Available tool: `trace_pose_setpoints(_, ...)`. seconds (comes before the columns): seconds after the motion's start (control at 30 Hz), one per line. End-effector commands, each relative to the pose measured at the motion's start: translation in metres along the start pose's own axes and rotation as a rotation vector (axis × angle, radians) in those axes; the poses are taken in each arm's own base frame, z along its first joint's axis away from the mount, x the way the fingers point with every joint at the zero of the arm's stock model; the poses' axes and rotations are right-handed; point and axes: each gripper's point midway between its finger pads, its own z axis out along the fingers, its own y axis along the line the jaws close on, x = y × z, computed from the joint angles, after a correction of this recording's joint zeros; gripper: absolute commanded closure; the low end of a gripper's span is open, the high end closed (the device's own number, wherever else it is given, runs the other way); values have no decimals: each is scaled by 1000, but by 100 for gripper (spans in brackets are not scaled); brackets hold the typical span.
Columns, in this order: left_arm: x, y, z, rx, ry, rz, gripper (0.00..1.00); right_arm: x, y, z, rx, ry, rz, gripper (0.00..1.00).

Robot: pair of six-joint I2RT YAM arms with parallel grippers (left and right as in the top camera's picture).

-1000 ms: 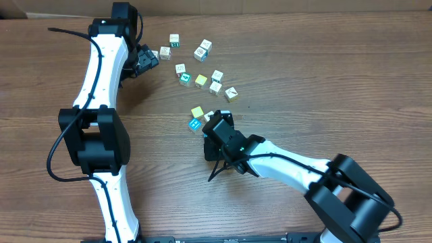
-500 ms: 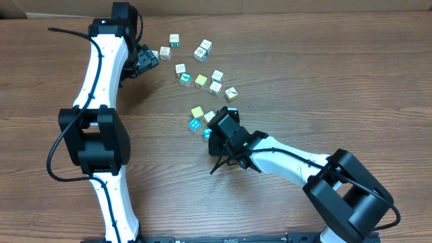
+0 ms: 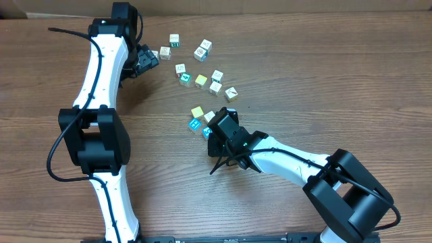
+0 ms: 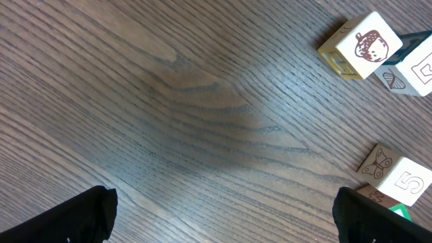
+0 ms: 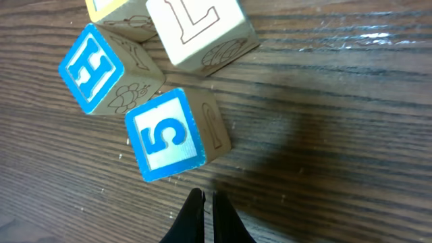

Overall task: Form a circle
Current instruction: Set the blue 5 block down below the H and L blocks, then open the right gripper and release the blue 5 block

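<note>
No circle exists yet. Its pieces, small wooden cubes (image 3: 200,80) with white, yellow, blue and teal printed faces, lie loosely scattered on the brown wood-grain table (image 3: 351,81). They form a ragged band whose long axis runs from the far side by the left arm down toward the right arm. The near end of that band is a tight cluster seen from the right wrist: a blue-faced cube printed with a 5 (image 5: 169,135), a blue-faced cube printed with an H (image 5: 101,71) close against its corner, and a white cube printed with an L (image 5: 199,27) just beyond. The 5 cube sits just ahead of the right gripper (image 5: 204,202), a little off the line of the fingertips, turned at an angle to them, with a sliver of bare wood between. That gripper's fingers are pressed together into one narrow point and hold nothing, which looks better suited to nudging than to picking. The right arm is clearly the nearer one here; a straight push would likely catch the cube off-centre and spin it. The left gripper (image 4: 223,226) hangs at the far end, spread wide and empty over bare wood, with a yellow-sided cube showing an acorn (image 4: 364,44) near the edge of its view.
</note>
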Motion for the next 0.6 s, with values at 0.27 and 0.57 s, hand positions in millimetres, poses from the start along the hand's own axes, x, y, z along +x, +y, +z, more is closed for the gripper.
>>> trace_pose_setpoints(0.27, -5, -1, -9, 9, -25, -1, 1, -1, 3, 8, -26, -15, 27, 96)
trace_pose_setpoints(0.57, -5, -1, -9, 9, -25, -1, 1, -2, 4, 13, -34, -23, 29, 96)
